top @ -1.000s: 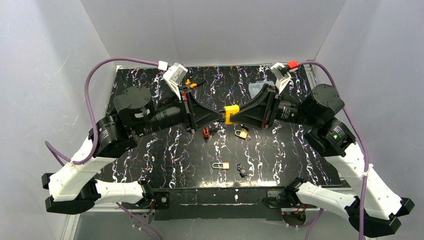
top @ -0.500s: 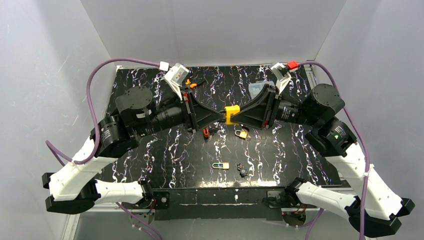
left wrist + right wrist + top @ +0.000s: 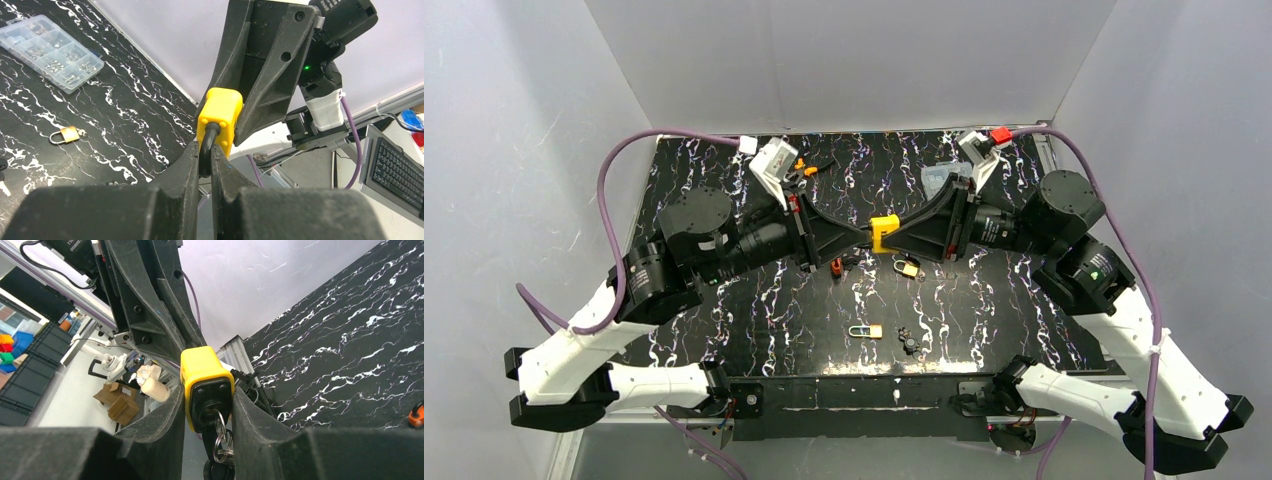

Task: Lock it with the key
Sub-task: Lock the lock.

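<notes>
The left pincer (image 3: pixel 865 232) is clamped on the black shackle (image 3: pixel 206 142) of a yellow padlock (image 3: pixel 885 228), which is held in the air between the two arms, above the middle of the black marbled counter (image 3: pixel 764 300). The padlock has a blocky yellow body and a black end face, from which a key ring (image 3: pixel 220 440) dangles. The right pincer (image 3: pixel 896 236) grips the yellow body from the other side. A brass padlock (image 3: pixel 908 267) lies on the counter below.
</notes>
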You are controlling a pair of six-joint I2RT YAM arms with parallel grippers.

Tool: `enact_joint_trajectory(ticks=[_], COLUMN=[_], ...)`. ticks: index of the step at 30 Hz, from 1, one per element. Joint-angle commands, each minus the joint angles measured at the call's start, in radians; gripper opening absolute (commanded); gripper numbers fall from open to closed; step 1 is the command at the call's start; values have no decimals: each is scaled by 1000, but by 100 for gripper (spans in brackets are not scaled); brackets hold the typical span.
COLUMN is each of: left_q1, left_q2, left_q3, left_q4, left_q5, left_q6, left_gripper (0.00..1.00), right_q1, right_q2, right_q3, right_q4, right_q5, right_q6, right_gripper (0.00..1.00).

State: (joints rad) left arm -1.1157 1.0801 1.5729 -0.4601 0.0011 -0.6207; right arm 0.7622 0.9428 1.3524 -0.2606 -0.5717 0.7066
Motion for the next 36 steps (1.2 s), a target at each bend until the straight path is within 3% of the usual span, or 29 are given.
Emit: enact_joint_trajectory(ticks=[1,9,14,17,22,26,36], left_q1=[-28,-28,-16,-13,-6,22,275], left_q2=[20,-83,-104,-107,-109,-85,-77], left_q3=[-95,-126,-61,-28,-10,16,-54], left_q4=[3,-2,-63,-76,-52,-54,84], left_q5=[-106,-208,-213,-173,-73,35,370], left_q6=[-39,-36,27,57,74,71,-87], left_gripper=[0,0,0,0,0,0,0], right_q1=[59,33,-26,-92,-224,-252,-255], right_q2=[-29,-79,-137,-159,-152,-128,-114], right_q3=[-31,-99,-156,-198,-290,-315,-316], right_q4=[169,166,171,212,429,543,608], right_q5=[-16,-5,-11,-61,-225,-277,-304], right_q6=[-28,-43,-55,-26,132,200,247], right_gripper=[18,61,74,76,77,71,60])
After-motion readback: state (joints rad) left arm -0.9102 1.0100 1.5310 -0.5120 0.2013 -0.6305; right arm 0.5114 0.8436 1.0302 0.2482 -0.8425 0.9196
